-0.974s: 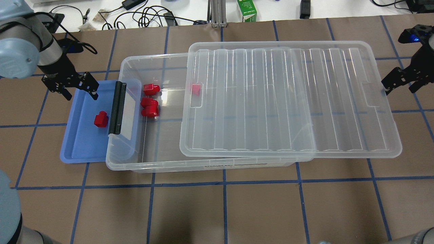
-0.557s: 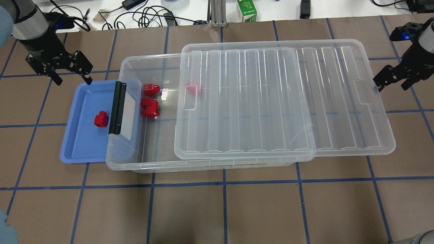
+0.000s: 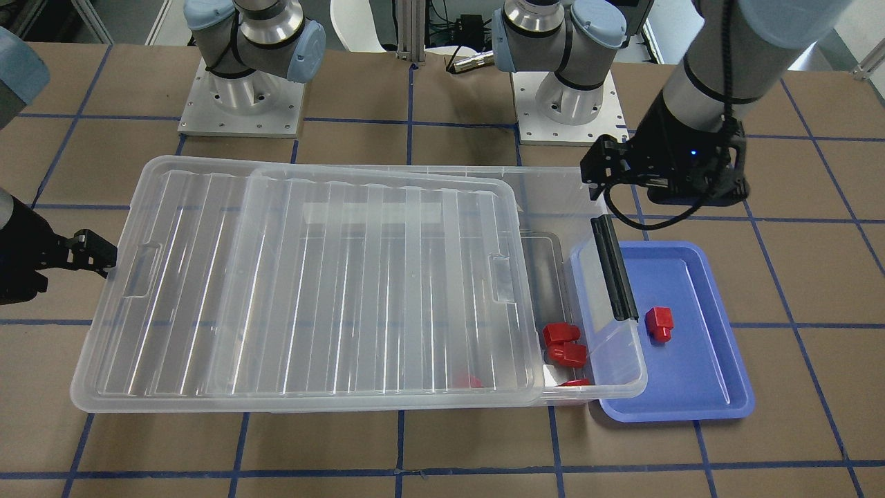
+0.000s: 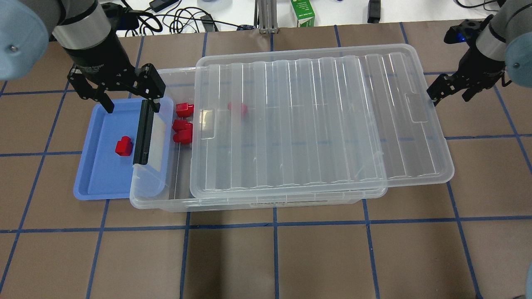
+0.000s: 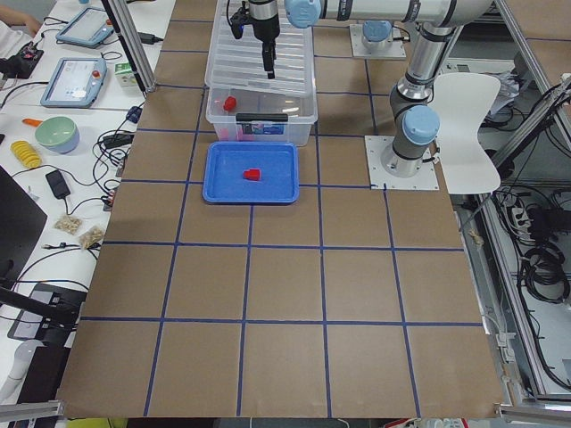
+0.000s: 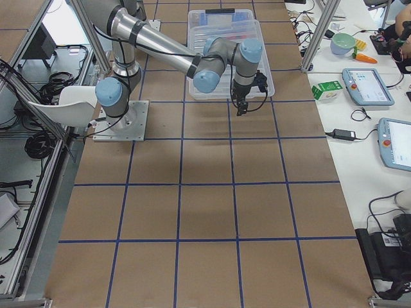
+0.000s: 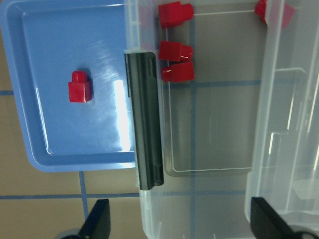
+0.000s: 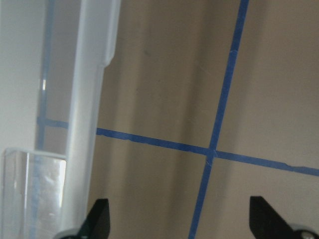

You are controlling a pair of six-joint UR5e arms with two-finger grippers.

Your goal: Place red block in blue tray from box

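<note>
One red block point(image 4: 123, 146) lies in the blue tray point(image 4: 95, 182), which is tucked under the latch end of the clear box point(image 4: 183, 203). It also shows in the left wrist view point(image 7: 80, 88). Three red blocks point(image 4: 183, 123) lie in the box's uncovered end. Another red block point(image 4: 237, 109) shows through the ribbed lid point(image 4: 311, 120), which lies skewed over the box. My left gripper point(image 4: 131, 106) is open and empty, above the tray's far end and the black latch handle point(image 4: 143, 133). My right gripper point(image 4: 451, 97) is open and empty at the lid's right edge.
A green carton point(image 4: 302, 12) and cables point(image 4: 183, 20) lie beyond the table's far edge. The two arm bases point(image 3: 242, 90) stand behind the box. Brown table with blue tape lines point(image 4: 274, 224) surrounds the box.
The lid has slid left over the box and now covers the fourth block. My right gripper has followed its right edge leftward. My left gripper swung away, then back right over the latch handle.
</note>
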